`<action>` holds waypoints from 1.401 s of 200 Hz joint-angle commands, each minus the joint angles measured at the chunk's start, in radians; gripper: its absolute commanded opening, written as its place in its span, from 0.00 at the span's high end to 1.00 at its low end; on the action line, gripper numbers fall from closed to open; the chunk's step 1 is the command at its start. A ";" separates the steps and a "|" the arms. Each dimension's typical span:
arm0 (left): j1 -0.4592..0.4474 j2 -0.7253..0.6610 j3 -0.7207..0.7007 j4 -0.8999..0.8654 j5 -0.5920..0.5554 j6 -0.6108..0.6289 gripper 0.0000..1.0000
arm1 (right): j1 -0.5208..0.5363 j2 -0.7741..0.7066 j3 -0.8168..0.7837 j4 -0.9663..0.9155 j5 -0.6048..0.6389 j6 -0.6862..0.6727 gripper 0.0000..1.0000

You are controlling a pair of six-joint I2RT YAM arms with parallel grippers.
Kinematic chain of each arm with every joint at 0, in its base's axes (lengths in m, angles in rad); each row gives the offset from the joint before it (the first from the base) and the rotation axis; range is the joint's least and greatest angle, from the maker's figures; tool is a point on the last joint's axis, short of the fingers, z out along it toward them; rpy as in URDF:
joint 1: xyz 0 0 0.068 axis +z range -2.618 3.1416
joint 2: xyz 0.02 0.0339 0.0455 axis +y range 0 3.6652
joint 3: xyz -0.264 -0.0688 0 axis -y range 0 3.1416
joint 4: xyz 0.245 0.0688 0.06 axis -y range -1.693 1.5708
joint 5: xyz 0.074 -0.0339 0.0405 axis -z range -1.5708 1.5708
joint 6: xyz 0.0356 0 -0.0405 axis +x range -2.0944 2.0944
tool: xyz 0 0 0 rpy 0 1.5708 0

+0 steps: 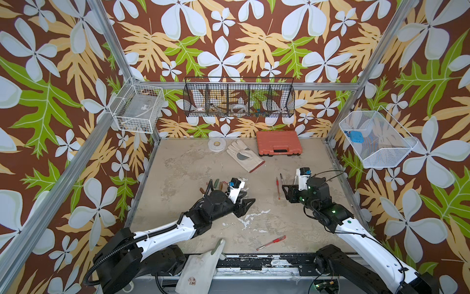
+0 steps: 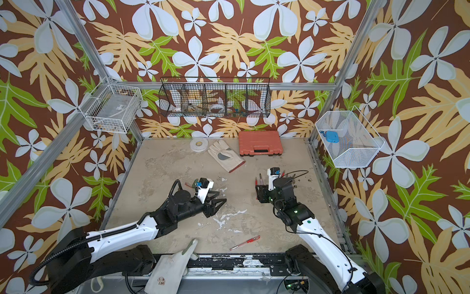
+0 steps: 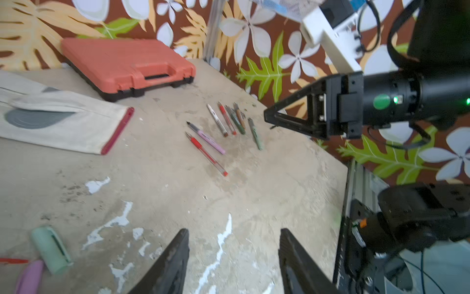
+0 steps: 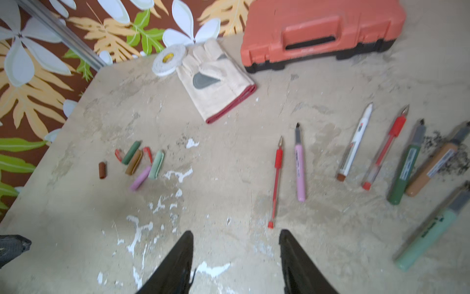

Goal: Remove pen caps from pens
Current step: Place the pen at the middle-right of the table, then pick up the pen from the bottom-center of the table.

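centrally open tabletop (image 1: 203,163) — red pen (image 1: 270,243) near front edge

pink pen (image 4: 300,168), pale green cap (image 4: 156,164), orange-red case (image 4: 323,31), floral brown wallpaper (image 1: 229,38)

1. Beige tabletop (image 4: 229,178): rough and matt, mottled with stains and chipped white patches.
2. Orange moulded plastic tool case (image 4: 323,25): matt, lightly textured.
3. Cream work glove (image 4: 216,86): soft, matt, looks like cloth, with a red fabric hem.
4. Clear-barrelled red gel pen (image 4: 276,183): smooth, glossy plastic.
5. Pink pen (image 4: 300,170) and pale green cap (image 3: 50,249): smooth, matt plastic.
6. Black wire mesh basket (image 1: 239,84): thin metal.
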State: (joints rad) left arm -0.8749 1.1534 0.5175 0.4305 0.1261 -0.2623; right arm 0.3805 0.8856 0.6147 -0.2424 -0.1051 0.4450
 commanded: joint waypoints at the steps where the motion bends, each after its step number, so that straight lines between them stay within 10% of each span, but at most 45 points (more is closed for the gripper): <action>1: -0.057 -0.009 0.013 -0.192 -0.019 0.019 0.44 | 0.000 -0.021 -0.017 -0.127 -0.181 0.054 0.48; 97: -0.452 0.223 0.102 -0.350 -0.222 0.093 0.44 | 0.000 -0.046 -0.036 -0.221 -0.340 0.109 0.53; 280: -0.545 0.466 0.200 -0.306 -0.279 0.103 0.59 | 0.000 -0.043 -0.067 -0.237 -0.416 0.105 0.52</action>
State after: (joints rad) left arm -1.4181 1.6127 0.7109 0.1120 -0.1249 -0.1566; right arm 0.3801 0.8459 0.5491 -0.4789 -0.5056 0.5488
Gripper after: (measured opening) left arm 0.425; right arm 0.476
